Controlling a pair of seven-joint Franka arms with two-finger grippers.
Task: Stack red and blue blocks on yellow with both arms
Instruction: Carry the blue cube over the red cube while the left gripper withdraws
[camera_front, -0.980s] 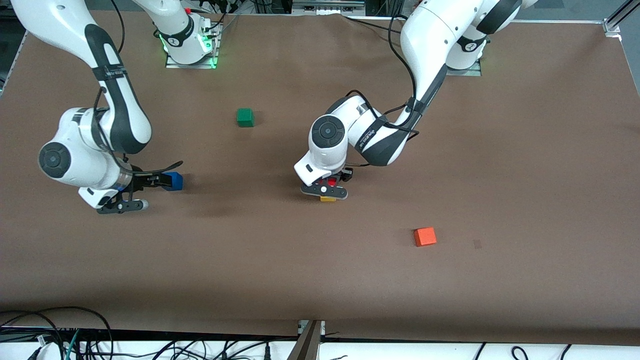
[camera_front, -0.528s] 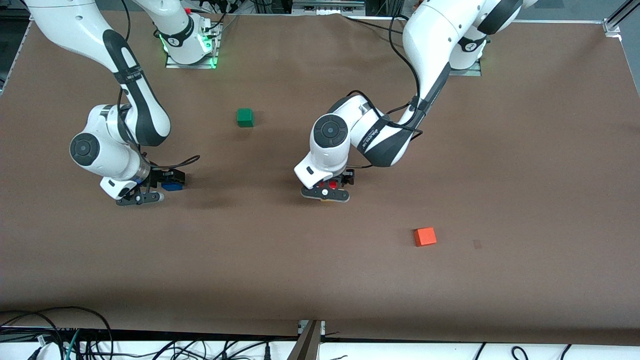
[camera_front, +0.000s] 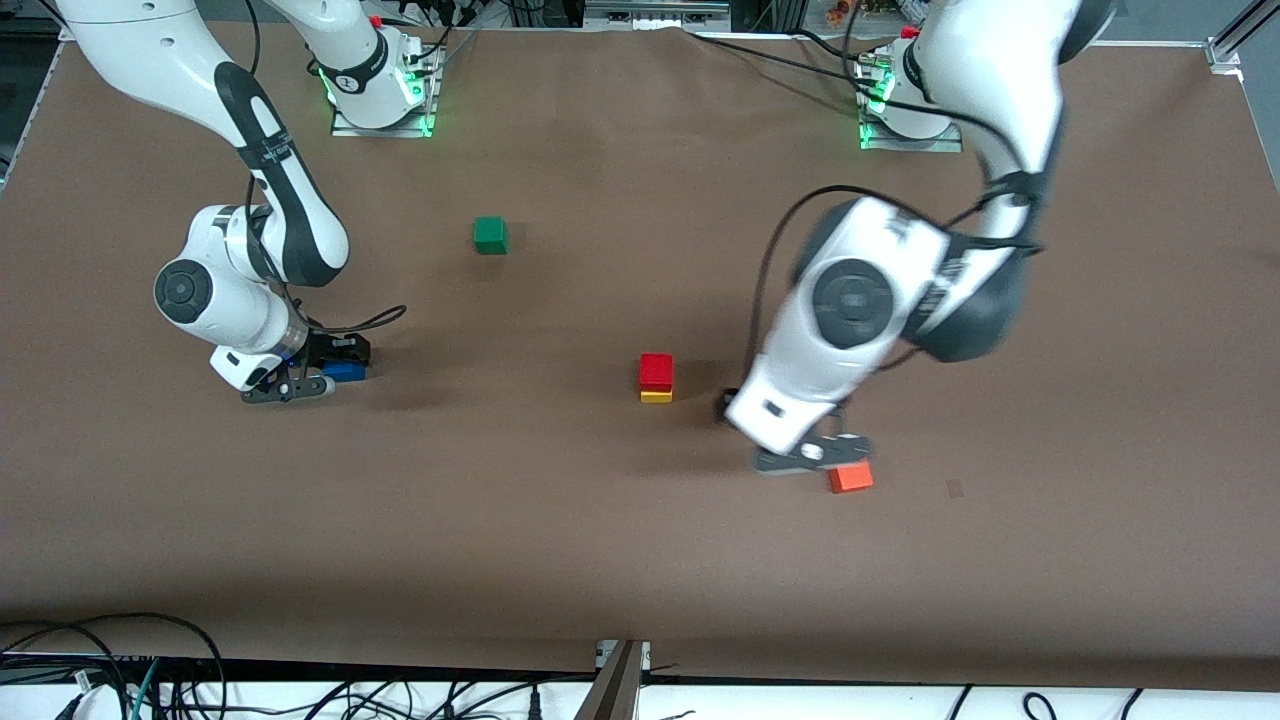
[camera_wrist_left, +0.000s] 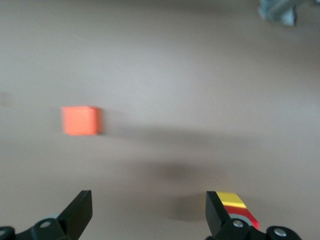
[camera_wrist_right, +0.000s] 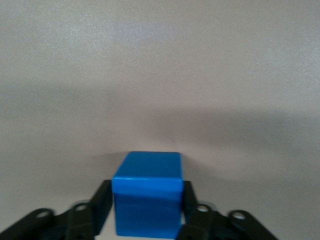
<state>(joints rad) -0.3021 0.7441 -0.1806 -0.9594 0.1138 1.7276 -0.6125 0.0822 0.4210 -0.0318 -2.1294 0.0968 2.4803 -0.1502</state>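
The red block (camera_front: 656, 369) sits squarely on the yellow block (camera_front: 656, 397) near the middle of the table, and nothing touches them. My left gripper (camera_front: 810, 456) hangs open and empty in the air above the orange cube. In the left wrist view its fingers (camera_wrist_left: 80, 212) stand wide apart, and the red-and-yellow stack (camera_wrist_left: 235, 202) peeks out past one of them. My right gripper (camera_front: 318, 374) is low at the right arm's end of the table, closing on the blue block (camera_front: 345, 371). Both pads (camera_wrist_right: 100, 202) stand at the sides of the blue block (camera_wrist_right: 147, 197), just above the table.
A green cube (camera_front: 490, 235) lies farther from the front camera, between the two arms' bases. An orange cube (camera_front: 853, 478) lies nearer the camera, partly under the left hand, and also shows in the left wrist view (camera_wrist_left: 80, 120). Cables run along the table's front edge.
My left gripper opened, left the red block on the yellow one, and rose away to hang over the orange cube. My right gripper slid around the blue block and is closing on it.
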